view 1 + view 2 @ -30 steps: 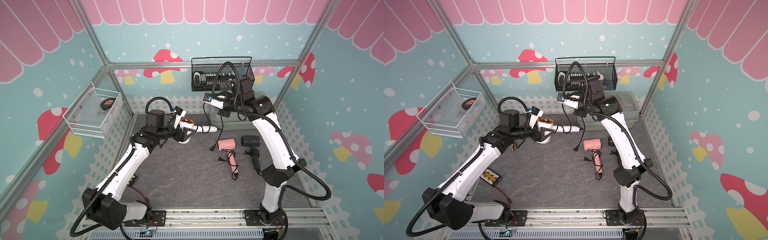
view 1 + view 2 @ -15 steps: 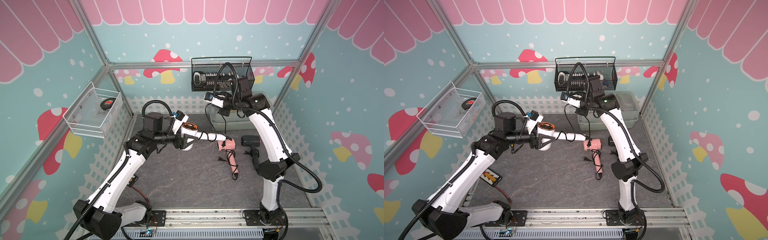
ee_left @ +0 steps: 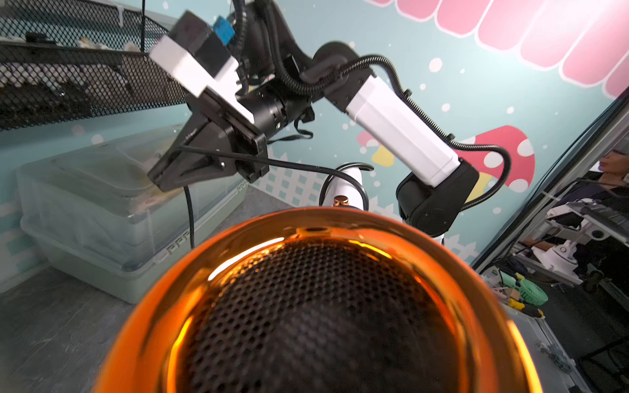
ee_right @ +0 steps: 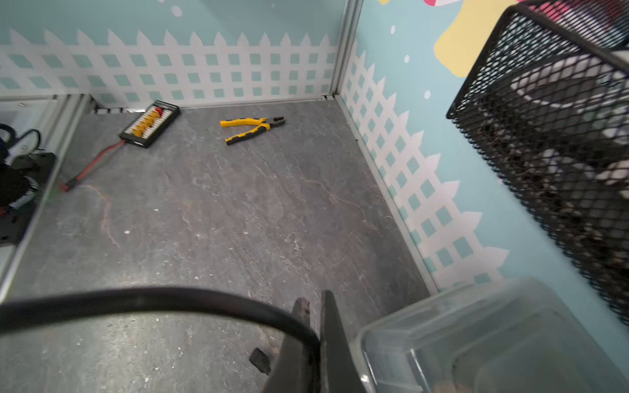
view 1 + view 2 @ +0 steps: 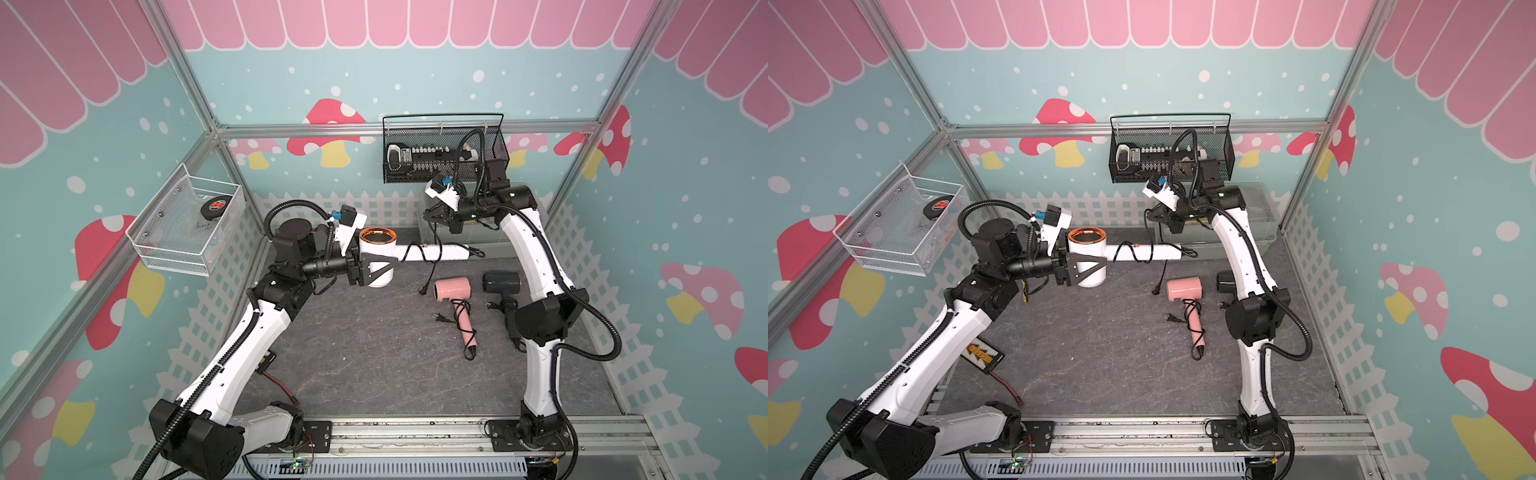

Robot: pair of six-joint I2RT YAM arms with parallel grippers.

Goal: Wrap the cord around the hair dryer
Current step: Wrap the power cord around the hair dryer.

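The white hair dryer (image 5: 380,249), centre left in a top view, has a glossy plastic shell. Its rim (image 3: 340,224) shines like coppery metal around a matt black perforated grille (image 3: 316,316). The cord (image 4: 153,298) looks like smooth, dull black rubber. The tabletop (image 5: 374,361) is matt grey – stone-veined. Upper centre hangs a black wire-mesh metal basket (image 5: 415,135). Lower right in the right wrist view is a cloudy clear plastic bin (image 4: 442,326).

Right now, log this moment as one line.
left gripper: gripping white hair dryer barrel, held aloft | right gripper: shut on cord above handle | cord: looped on handle, plug end unwrapped | wrap: incomplete
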